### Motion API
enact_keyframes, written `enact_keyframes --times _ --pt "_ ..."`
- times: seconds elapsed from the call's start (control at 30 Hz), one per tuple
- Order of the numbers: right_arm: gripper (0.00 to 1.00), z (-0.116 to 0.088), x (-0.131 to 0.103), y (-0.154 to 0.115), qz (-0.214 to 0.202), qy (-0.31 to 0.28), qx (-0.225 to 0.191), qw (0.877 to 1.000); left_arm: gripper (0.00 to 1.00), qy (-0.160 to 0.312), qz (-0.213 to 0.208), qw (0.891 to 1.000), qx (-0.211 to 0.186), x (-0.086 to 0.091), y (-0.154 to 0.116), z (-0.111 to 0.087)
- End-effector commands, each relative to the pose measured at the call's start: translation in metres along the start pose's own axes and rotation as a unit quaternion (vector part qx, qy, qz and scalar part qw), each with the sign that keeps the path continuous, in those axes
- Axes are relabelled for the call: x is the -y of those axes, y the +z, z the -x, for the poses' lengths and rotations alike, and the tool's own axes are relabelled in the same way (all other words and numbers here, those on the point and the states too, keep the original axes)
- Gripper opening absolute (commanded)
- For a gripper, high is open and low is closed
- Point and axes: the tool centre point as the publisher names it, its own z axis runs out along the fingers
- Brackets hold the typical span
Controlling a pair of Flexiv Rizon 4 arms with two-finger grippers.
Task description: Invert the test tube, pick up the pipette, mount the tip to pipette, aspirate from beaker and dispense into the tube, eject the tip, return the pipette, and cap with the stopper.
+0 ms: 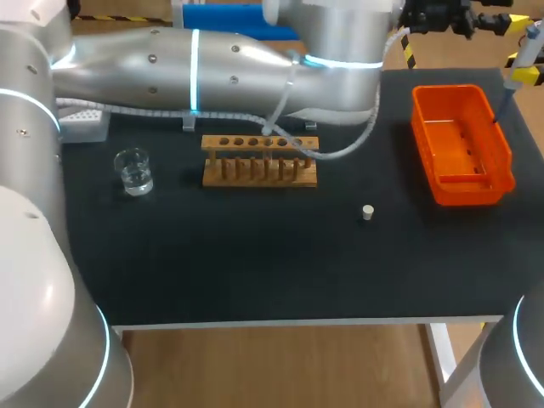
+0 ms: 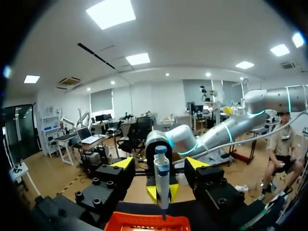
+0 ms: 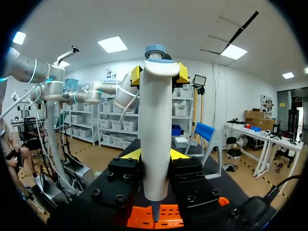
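My right gripper is at the table's far right, above the orange bin, shut on the white pipette, which hangs upright with its tip down. In the right wrist view the pipette stands clamped between my right gripper's fingers. My left arm stretches across the back of the table, and its gripper faces the pipette. In the left wrist view its yellow-tipped fingers stand apart, open, with the pipette ahead of them. The wooden rack, beaker and stopper sit on the black mat.
A white tip box sits at the back left, behind the beaker. A cable from my left arm hangs over the rack. The orange bin lies under both grippers.
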Motion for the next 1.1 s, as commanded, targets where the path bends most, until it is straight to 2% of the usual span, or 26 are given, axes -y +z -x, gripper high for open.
enact_keyframes --times 0.03,0.5,1.1 --pt "0.0 0.001 -0.001 -0.001 -0.001 0.0 -0.002 1.0 1.0 -0.004 0.038 0.999 -0.025 0.005 -0.038 0.0" --pt "0.0 0.001 -0.001 -0.001 -0.001 0.0 -0.002 1.0 1.0 -0.027 0.067 0.997 -0.013 -0.011 -0.104 -0.017" --pt "0.0 0.001 -0.001 -0.001 -0.001 0.0 -0.002 1.0 1.0 -0.024 0.043 0.999 0.021 -0.047 -0.185 -0.057"
